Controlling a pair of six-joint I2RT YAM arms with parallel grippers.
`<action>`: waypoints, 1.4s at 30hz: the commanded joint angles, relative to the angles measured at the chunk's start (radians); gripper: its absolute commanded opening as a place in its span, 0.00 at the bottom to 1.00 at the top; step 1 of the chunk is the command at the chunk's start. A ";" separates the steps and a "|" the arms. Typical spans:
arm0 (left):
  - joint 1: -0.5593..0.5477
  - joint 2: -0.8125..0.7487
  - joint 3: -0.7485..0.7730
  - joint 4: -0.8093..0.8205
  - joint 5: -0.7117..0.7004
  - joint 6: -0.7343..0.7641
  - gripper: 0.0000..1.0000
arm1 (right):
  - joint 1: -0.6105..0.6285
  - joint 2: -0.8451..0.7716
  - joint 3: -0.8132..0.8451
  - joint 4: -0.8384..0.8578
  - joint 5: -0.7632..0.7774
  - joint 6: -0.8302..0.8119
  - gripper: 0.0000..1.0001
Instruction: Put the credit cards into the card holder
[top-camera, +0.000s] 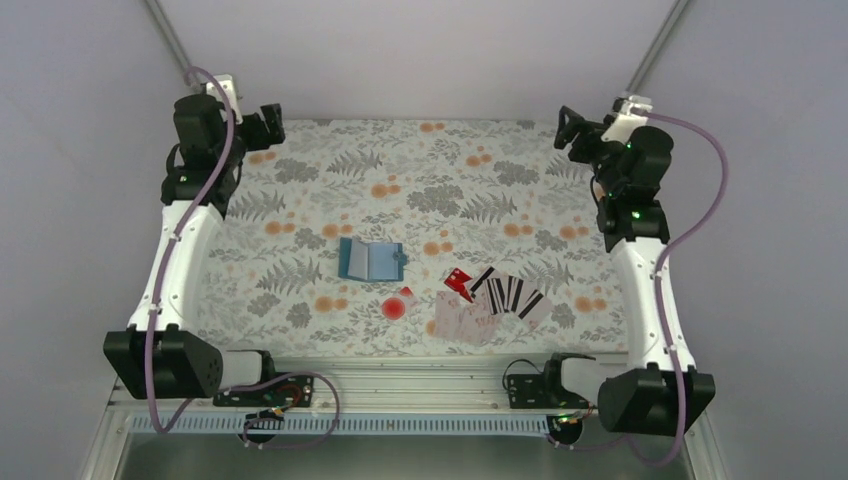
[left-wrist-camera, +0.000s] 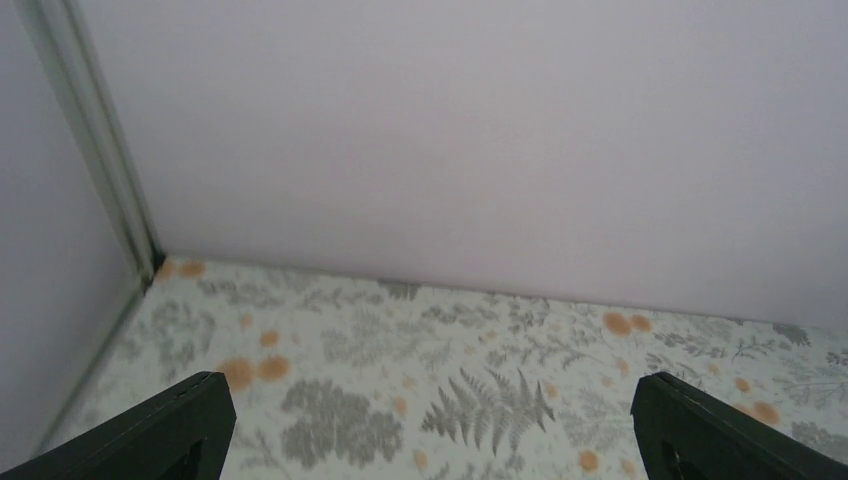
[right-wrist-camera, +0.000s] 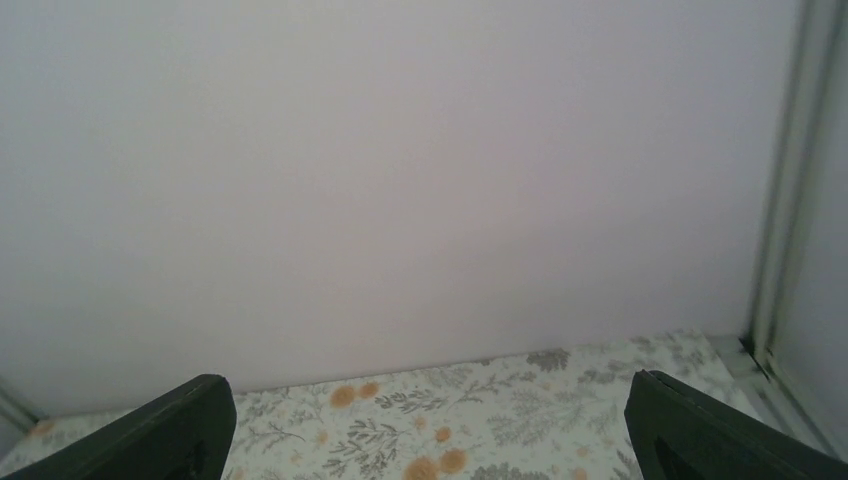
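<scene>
Place: lab-style robot test booth.
Walls: plain pale panels (top-camera: 420, 60) on three sides; metal posts (top-camera: 165, 25) in the upper corners.
Tabletop (top-camera: 330, 190): floral-print cover.
Lower edge: aluminium rail (top-camera: 400, 385) carrying two bolted arms (top-camera: 175, 260).

Matt floral cloth (top-camera: 420, 170); smooth plastic cards (top-camera: 506, 293).

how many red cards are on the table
1: the red card lies right of the card holder, at the left end of the fanned pale cards. They overlap, so another may be hidden. The round red spot is no card.
</scene>
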 joint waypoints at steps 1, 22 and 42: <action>0.006 -0.014 0.035 -0.244 -0.080 -0.178 1.00 | 0.008 -0.040 0.043 -0.205 0.114 0.172 0.99; -0.012 -0.133 0.068 -0.661 0.063 -0.134 1.00 | 0.033 0.000 0.258 -0.784 -0.027 0.215 0.99; -0.195 -0.307 -0.145 -0.759 0.099 -0.151 1.00 | 0.071 -0.092 0.309 -0.989 -0.064 0.217 0.99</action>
